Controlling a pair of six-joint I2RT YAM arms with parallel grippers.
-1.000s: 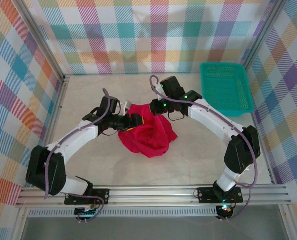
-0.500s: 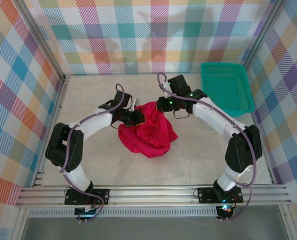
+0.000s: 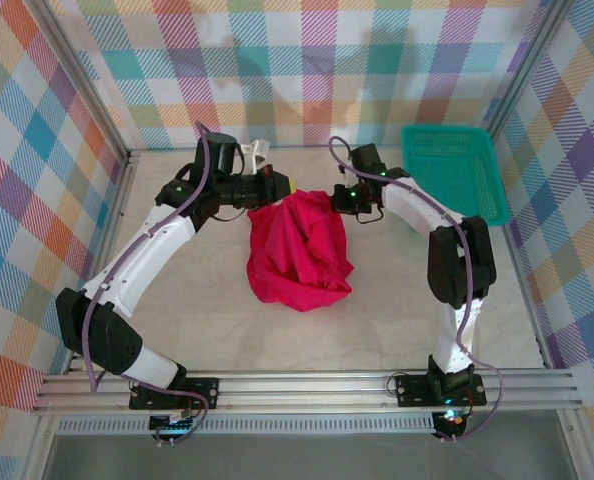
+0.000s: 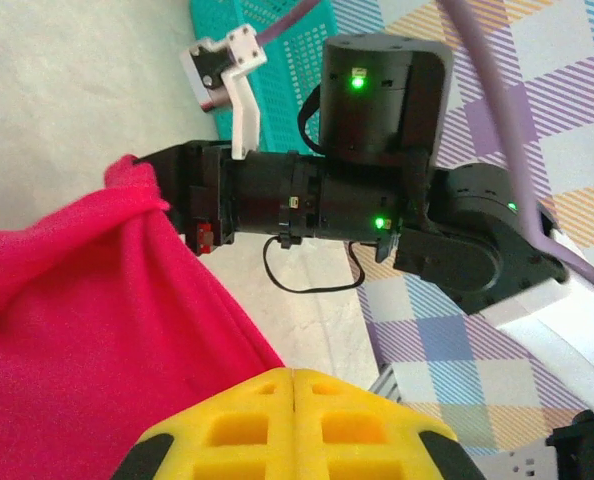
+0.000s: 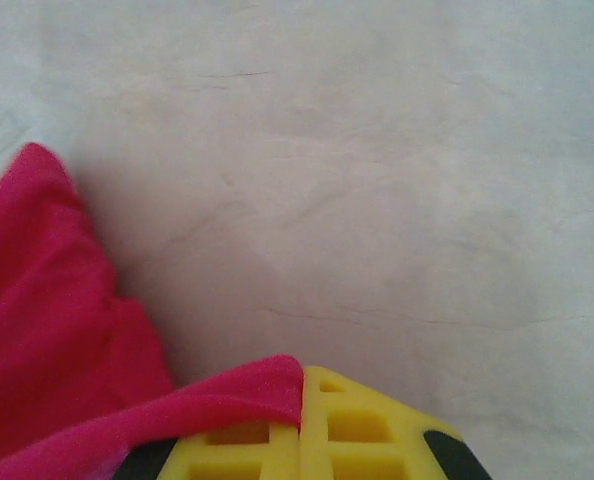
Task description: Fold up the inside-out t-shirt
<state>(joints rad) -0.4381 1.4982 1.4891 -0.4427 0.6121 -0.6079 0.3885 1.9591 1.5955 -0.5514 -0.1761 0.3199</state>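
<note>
Pale, faintly creased tabletop (image 3: 397, 310) runs from the metal rail (image 3: 307, 385) at the near edge, where both arm bases are bolted, to the plaid-patterned walls (image 3: 307, 70) at the back and sides. Toward the middle of the table lies the inside-out t-shirt (image 3: 299, 250), bright red and bunched rather than spread flat. Its lower, wider part lies toward the near side, and its upper part narrows toward the two grippers. The left gripper (image 3: 280, 189) meets the shirt's far-left upper edge and the right gripper (image 3: 334, 198) meets its far-right upper edge, so the cloth lies between them. In the left wrist view, the yellow pads (image 4: 237, 430) are pressed together with no gap, and red cloth lies against their left side; the left gripper is clamped on the shirt. That view also shows the opposite gripper pinching a raised corner of the cloth. In the right wrist view, the right gripper's pads (image 5: 367, 425) are likewise closed seam to seam, with a fold of red fabric lying over the left pad up to the seam; this gripper is also clamped on the shirt. No tag can be made out. At the far right corner stands a teal basket (image 3: 453, 176), well apart from the shirt.
</note>
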